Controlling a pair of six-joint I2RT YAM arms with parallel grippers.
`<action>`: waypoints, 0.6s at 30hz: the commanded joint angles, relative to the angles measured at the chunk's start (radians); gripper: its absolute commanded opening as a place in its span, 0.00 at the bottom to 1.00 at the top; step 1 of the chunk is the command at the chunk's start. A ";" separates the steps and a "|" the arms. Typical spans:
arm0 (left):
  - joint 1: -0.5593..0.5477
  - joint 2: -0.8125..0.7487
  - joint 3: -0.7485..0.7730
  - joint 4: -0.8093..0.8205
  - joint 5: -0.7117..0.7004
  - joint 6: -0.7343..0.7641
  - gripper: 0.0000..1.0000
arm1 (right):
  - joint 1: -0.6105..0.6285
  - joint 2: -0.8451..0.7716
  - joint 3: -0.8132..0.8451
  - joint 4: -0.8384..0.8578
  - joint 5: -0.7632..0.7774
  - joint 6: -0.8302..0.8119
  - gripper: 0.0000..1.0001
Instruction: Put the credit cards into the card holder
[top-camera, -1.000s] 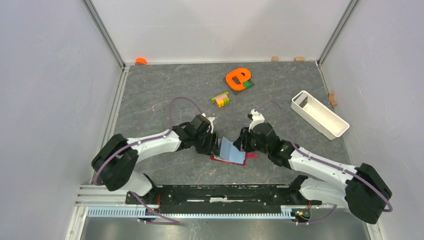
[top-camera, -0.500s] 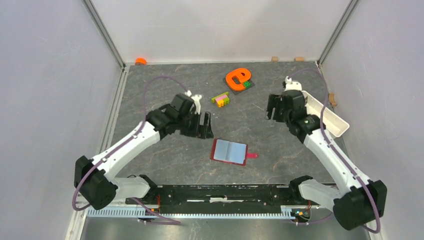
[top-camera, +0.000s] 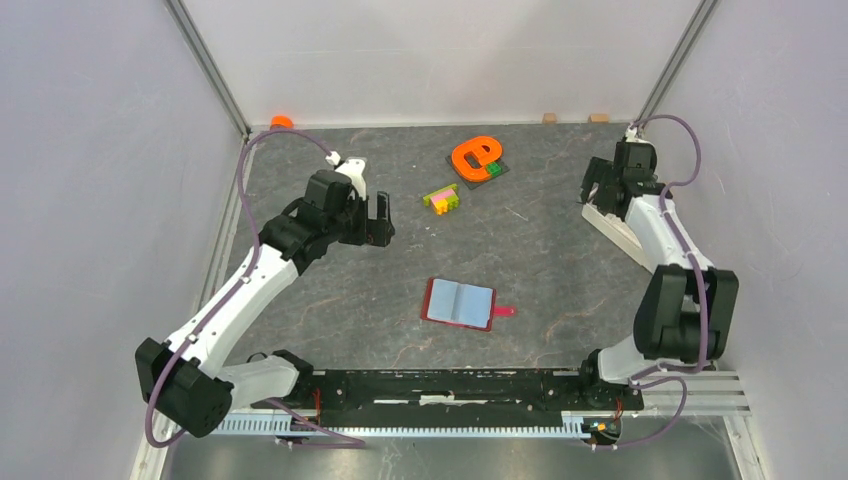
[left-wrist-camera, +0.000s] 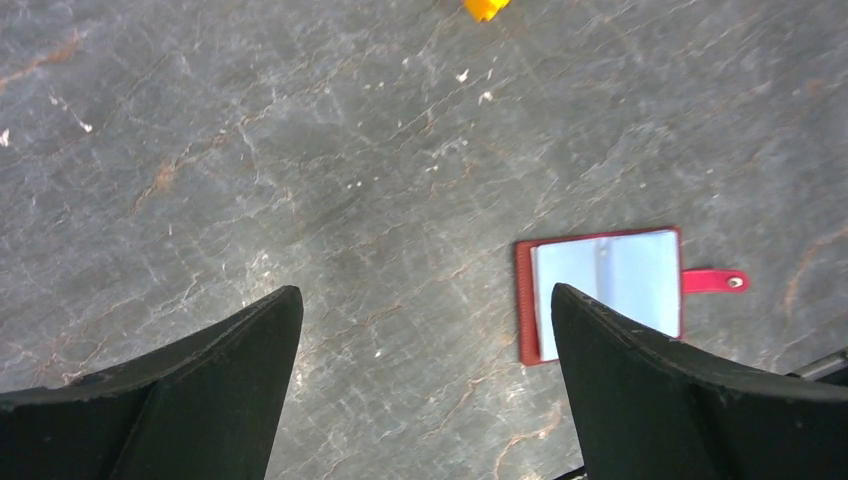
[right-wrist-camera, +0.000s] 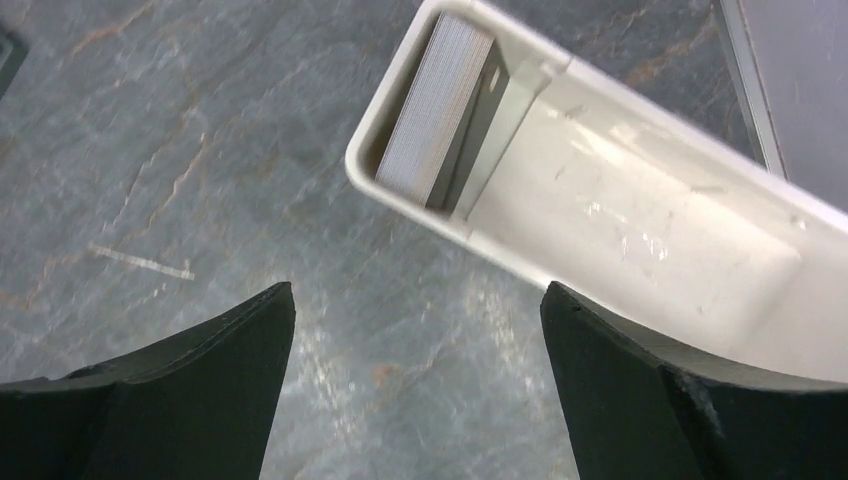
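In the far-left corner of the grey, stone-veined table (top-camera: 330, 310) sits a small round orange cap (top-camera: 281, 122). The left gripper (top-camera: 378, 218) hangs over the left half of the table. Its black jaws are spread wide and hold nothing; the left wrist view shows only bare table between them.

Just right of it, towards the back, lies a small cluster of multicoloured plastic toy bricks (top-camera: 441, 198). Closer to the arm bases, about mid-table, the dark-red leather-like folding card holder (top-camera: 459, 303) lies flat and opened out. Its light-blue inside faces up and its red snap tab (top-camera: 504, 311) sticks out to the right. It is well apart from both grippers.

Behind it, near the back wall, is a bright orange plastic piece shaped like a letter e (top-camera: 475, 155), with a small green brick (top-camera: 493, 169) touching its right side.

At the right edge, the right gripper (top-camera: 598, 192) hovers by the far end of a white oblong plastic tray (right-wrist-camera: 650, 200). Its jaws are parted wide and grip nothing. In the right wrist view the credit cards (right-wrist-camera: 437, 105), a stack of thin flat cards seen edge-on, stand upright in the tray's small end compartment behind a partition. They are well away from the card holder.
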 joint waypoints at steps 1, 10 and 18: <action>0.007 0.015 -0.024 0.042 -0.052 0.071 1.00 | -0.053 0.120 0.111 0.076 -0.070 -0.009 0.97; 0.008 0.012 -0.038 0.048 -0.048 0.080 1.00 | -0.065 0.366 0.291 0.070 -0.077 0.047 0.98; 0.009 0.019 -0.039 0.048 -0.048 0.085 1.00 | -0.065 0.450 0.270 0.084 0.028 0.153 0.98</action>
